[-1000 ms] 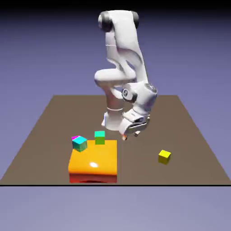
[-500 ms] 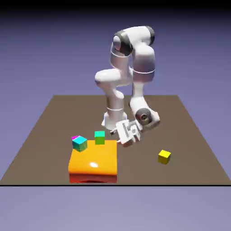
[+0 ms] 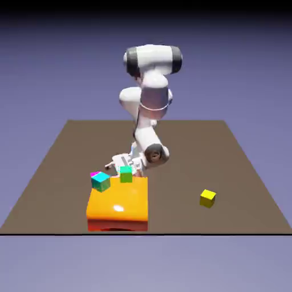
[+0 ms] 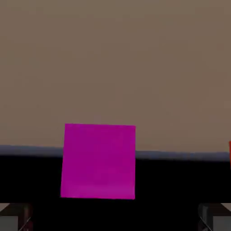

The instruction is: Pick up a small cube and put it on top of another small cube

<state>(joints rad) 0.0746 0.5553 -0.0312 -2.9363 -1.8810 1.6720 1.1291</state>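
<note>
- The small cube looks rigid, light and smooth-faced; my judgement is that it wants a squeeze across two opposite flat sides, centred, so it cannot twist out.
- In the exterior view only a magenta sliver shows, tucked just behind the cyan cube, at the orange block's far left corner.
- The end effector is released, jaws spread wide, holding nothing; it hovers near the green cube.
- In the hand view the cube sits between the fingertips, apart from both.
</note>
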